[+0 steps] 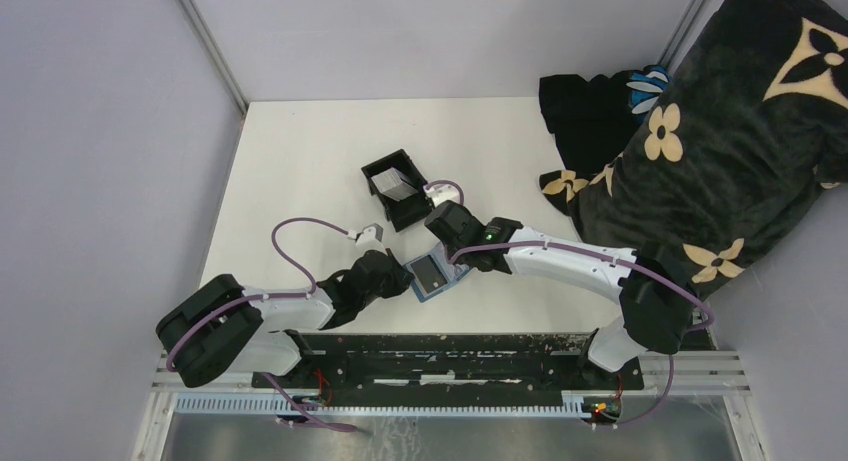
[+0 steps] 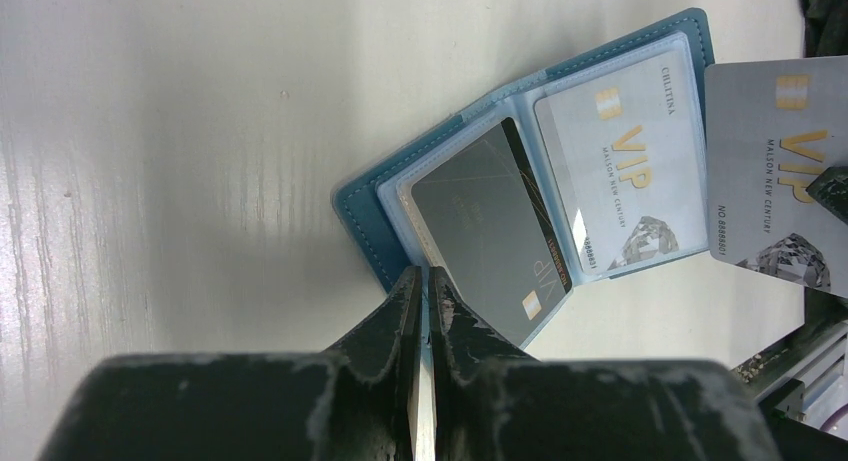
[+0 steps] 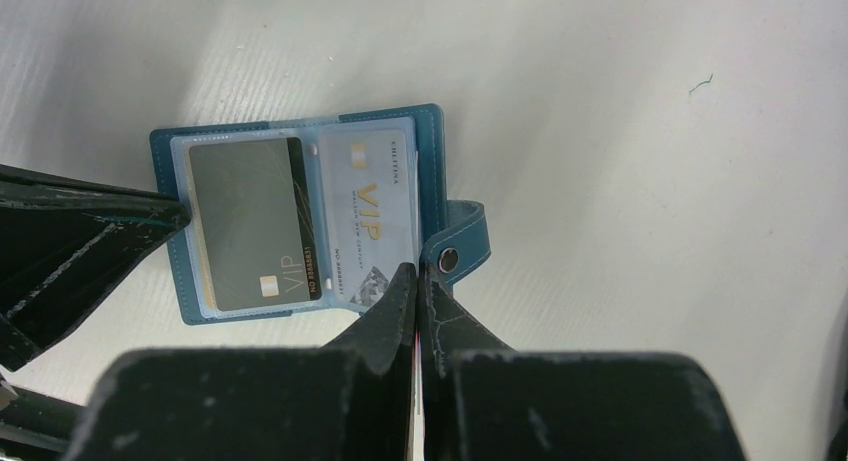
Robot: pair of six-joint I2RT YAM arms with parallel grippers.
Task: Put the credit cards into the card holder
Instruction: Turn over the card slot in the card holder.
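Observation:
The teal-blue card holder (image 1: 432, 274) lies open on the white table, near the front edge. In the left wrist view the card holder (image 2: 365, 206) has a dark card (image 2: 480, 231) in its left sleeve and a pale VIP credit card (image 2: 620, 171) in its right sleeve. My left gripper (image 2: 428, 273) is shut on the holder's left edge. My right gripper (image 3: 418, 271) is shut on another pale credit card (image 2: 770, 171), seen edge-on between its jaws, just over the holder's right side (image 3: 430, 141) by the snap strap (image 3: 462, 246).
A black open-topped box (image 1: 385, 171) with more pale cards (image 1: 397, 188) stands behind the holder. A dark flowered blanket (image 1: 720, 131) is heaped at the back right. Grey walls close in the table's left and far sides.

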